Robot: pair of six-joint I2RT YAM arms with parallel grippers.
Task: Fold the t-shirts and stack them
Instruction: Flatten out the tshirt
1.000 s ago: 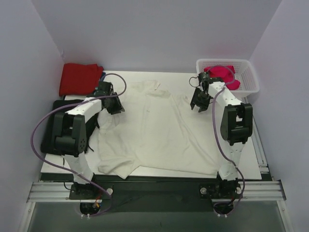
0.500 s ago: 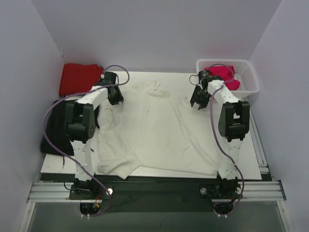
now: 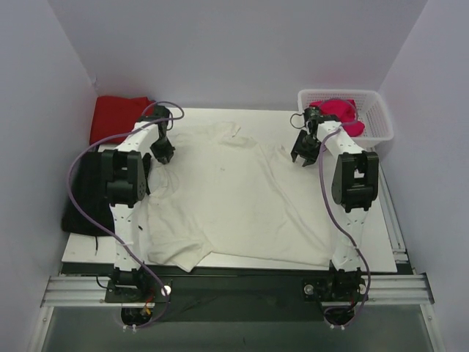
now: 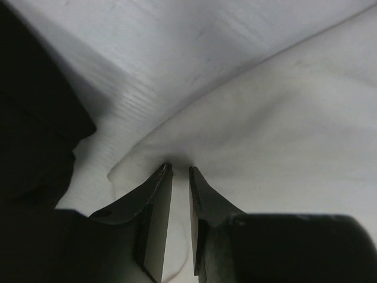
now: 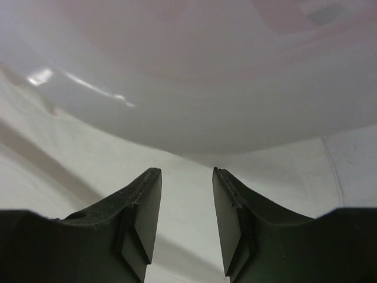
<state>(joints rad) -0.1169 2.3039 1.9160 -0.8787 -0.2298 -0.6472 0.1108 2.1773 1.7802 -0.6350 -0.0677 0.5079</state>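
Note:
A large cream-white t-shirt (image 3: 234,198) lies spread over the white table (image 3: 381,249), its front-left corner folded over. My left gripper (image 3: 163,155) is down at the shirt's left sleeve edge. In the left wrist view its jaws (image 4: 178,168) stand only narrowly apart, with cream cloth (image 4: 283,118) showing in the gap and the tips at a raised fold. My right gripper (image 3: 303,157) is at the shirt's right sleeve, and its jaws (image 5: 185,171) are open over flat cloth (image 5: 70,171) with nothing between them. A red t-shirt (image 3: 119,117) lies folded at the back left. A magenta-pink t-shirt (image 3: 339,112) lies in a basket.
A white plastic basket (image 3: 377,121) stands at the back right corner, close behind my right gripper. A black pad (image 3: 79,198) lies on the table's left side. Plain walls close in the back and both sides.
My left arm has swung left, and its gripper has come down at the sleeve edge with narrower jaws. The right gripper has hardly moved.

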